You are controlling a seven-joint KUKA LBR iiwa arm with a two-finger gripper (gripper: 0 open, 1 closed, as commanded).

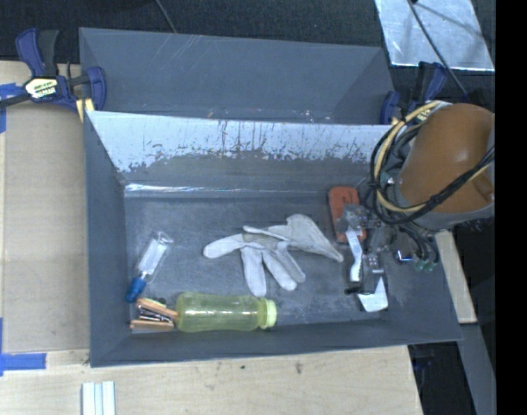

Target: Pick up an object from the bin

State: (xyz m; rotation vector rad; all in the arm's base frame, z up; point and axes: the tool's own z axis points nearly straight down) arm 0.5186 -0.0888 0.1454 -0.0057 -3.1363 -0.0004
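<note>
White glove (pixel 268 247) is seen spread flat in the middle of the bin (pixel 106 232) floor, its cuff end turned toward the tool (pixel 364 273). The tool is lowered at the right end of the bin, just beside that cuff and, as far as can be judged, apart from it. Nothing is seen raised clear of the floor, so the pick is judged not yet made. Whether the tool is released or clenched cannot be told, since its tip is lost among cables and brackets. A small white piece (pixel 373 302) is seen right at the tool's lower end; whether it is a loose thing or a part of the robot cannot be told. An orange-red block (pixel 342 201) lies just behind the tool, near the right wall. Well apart, along the near left side, a yellow-green plastic bottle (pixel 225 311) is laid on its side, with a clear syringe-like tube (pixel 151 262) and a few brown sticks (pixel 153 316) beside it. By this judgement the whole grasp is left: a thing is to be closed on, lifted and carried out.
</note>
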